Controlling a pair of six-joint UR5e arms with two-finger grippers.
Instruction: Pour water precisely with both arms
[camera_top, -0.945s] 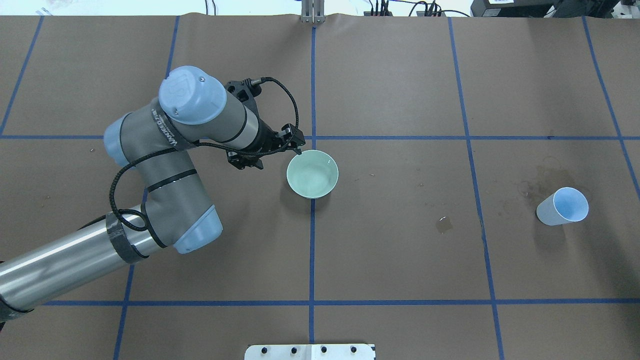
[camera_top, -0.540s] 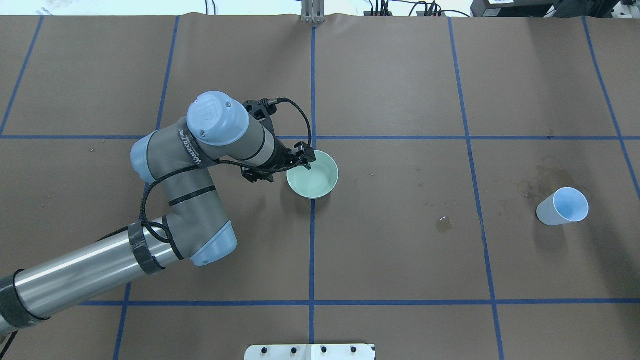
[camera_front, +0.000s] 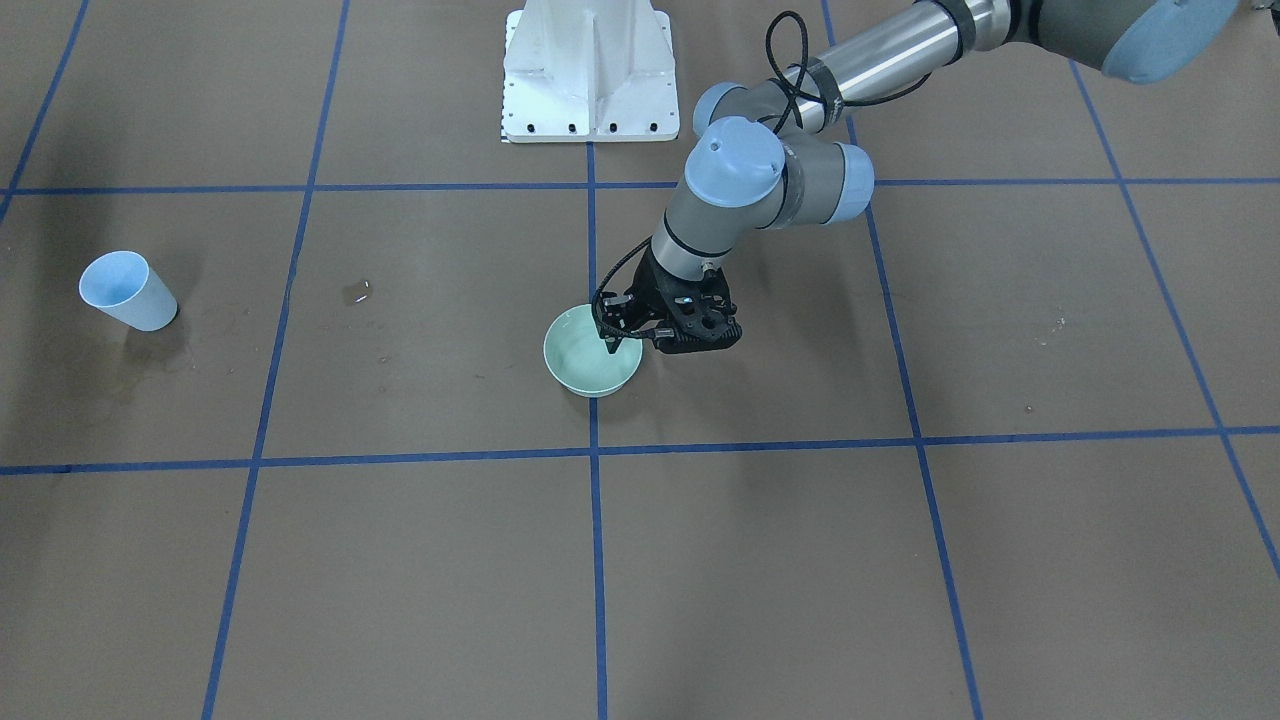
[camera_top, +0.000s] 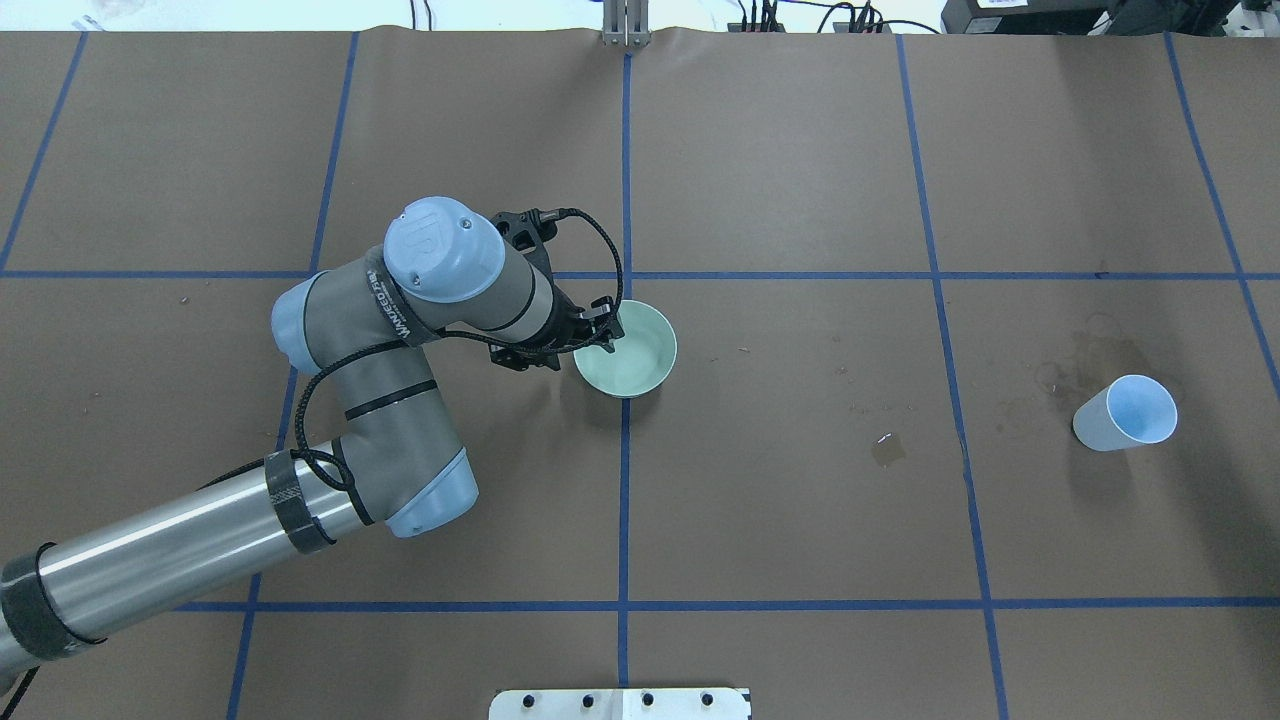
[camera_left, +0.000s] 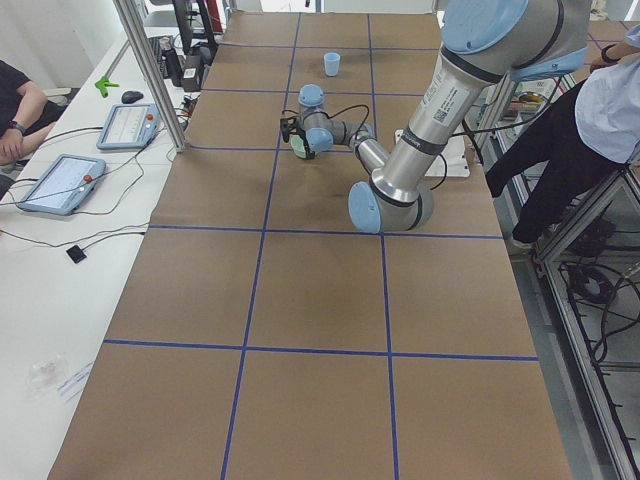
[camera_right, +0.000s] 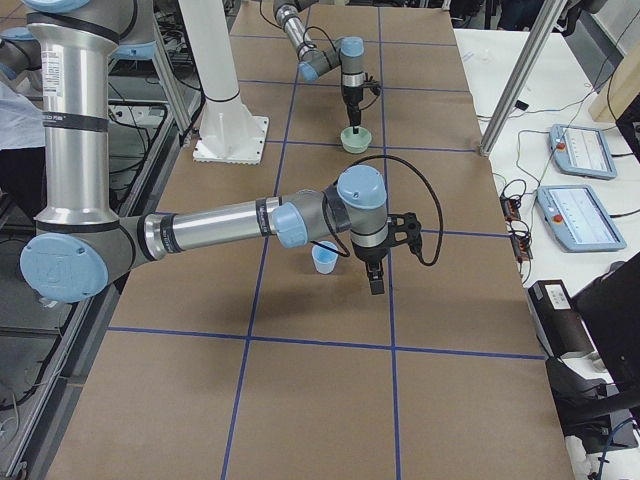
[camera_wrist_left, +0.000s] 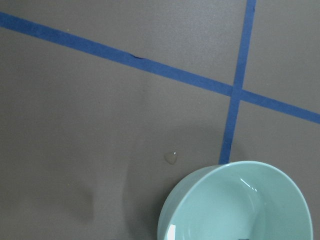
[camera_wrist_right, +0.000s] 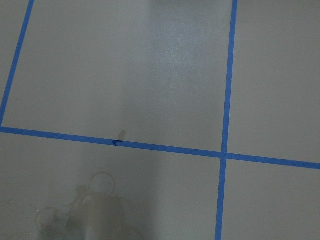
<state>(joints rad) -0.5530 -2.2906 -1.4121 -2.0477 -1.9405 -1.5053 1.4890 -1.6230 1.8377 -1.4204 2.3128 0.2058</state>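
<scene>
A pale green bowl (camera_top: 638, 358) stands at the table's middle, also in the front view (camera_front: 578, 362) and the left wrist view (camera_wrist_left: 235, 205), with faint white glints inside that may be water. My left gripper (camera_top: 603, 328) is low at the bowl's left rim, open, one finger inside the bowl and one outside (camera_front: 625, 342). A light blue cup (camera_top: 1125, 412) stands far right. My right gripper (camera_right: 375, 280) shows only in the exterior right view, beside the cup (camera_right: 324, 258); I cannot tell if it is open or shut.
A small puddle (camera_top: 887, 447) and dried water rings (camera_top: 1085, 365) mark the brown paper between bowl and cup. A drop (camera_wrist_left: 171, 157) lies by the bowl. The white pedestal (camera_front: 590, 70) is at the robot's edge. A person (camera_left: 600, 110) stands beside the table.
My left arm has swung right and come down. Its gripper moved from above the bowl's far-left rim to low over the left rim. Bowl and cup have not moved.
</scene>
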